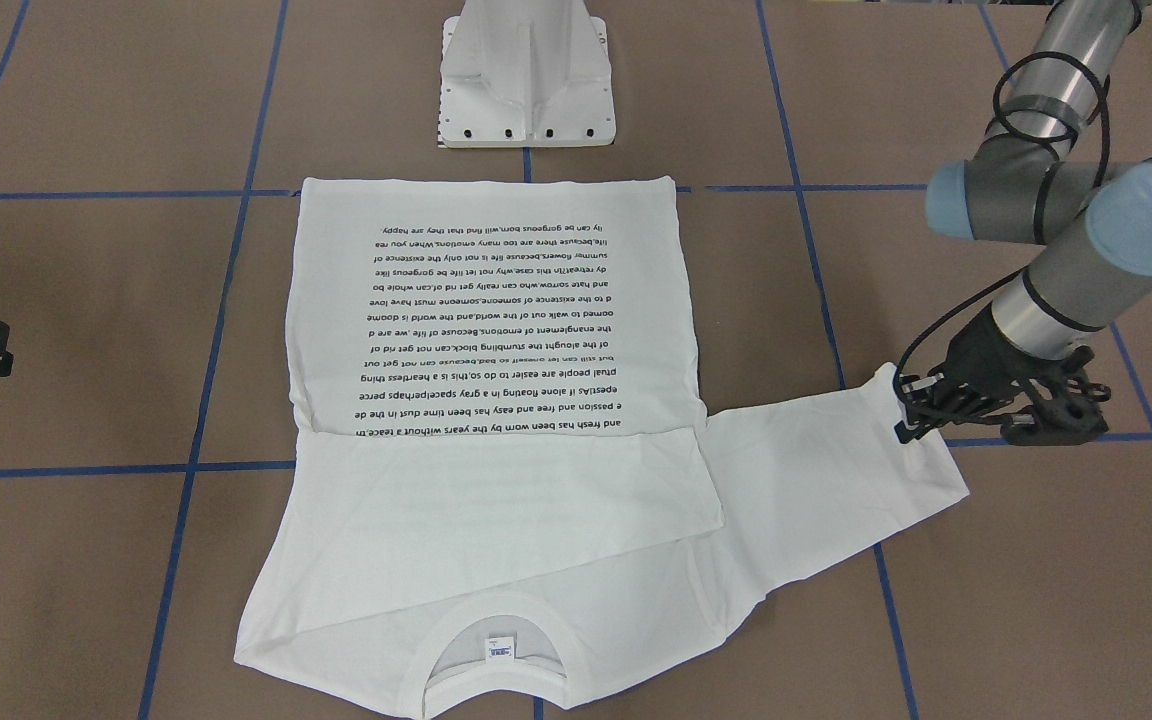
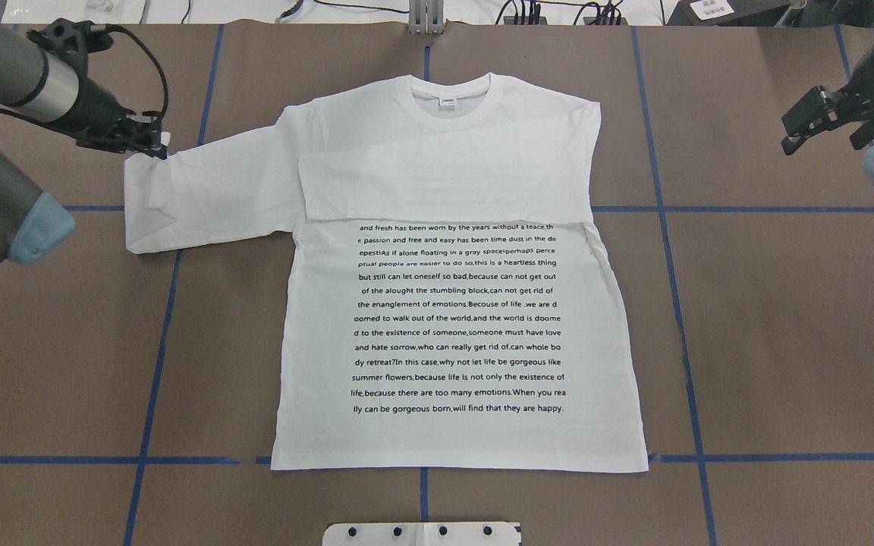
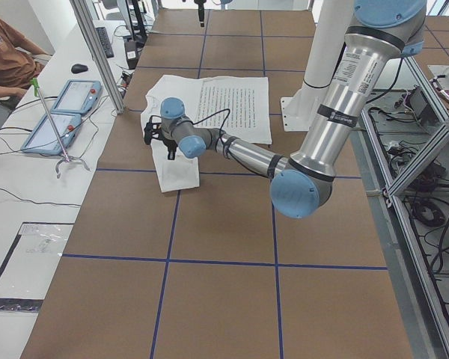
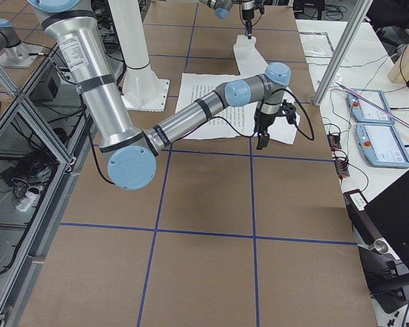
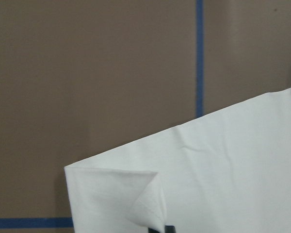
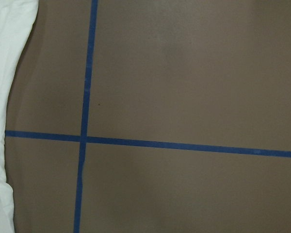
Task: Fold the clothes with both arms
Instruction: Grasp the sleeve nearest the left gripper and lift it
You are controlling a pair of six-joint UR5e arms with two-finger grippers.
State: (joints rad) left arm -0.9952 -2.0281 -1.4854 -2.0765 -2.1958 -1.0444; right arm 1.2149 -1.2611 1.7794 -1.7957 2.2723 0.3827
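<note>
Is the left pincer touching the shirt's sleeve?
Touching. The front-facing view shows the left pincer pinching the lifted corner of the sleeve.

Brown desk [image 2: 786, 341], crossed by blue tape lines [image 2: 786, 457]. Bears a white long-sleeved T-shirt [image 2: 452, 318] spread flat at the centre, printed text up, collar [image 2: 454, 89] away from the robot. One sleeve folded across the chest, the other sleeve [image 2: 202, 189] stretched out toward the robot's left. Bears also a white pedestal base [image 1: 526, 75], near the hem but apart from it.
</note>
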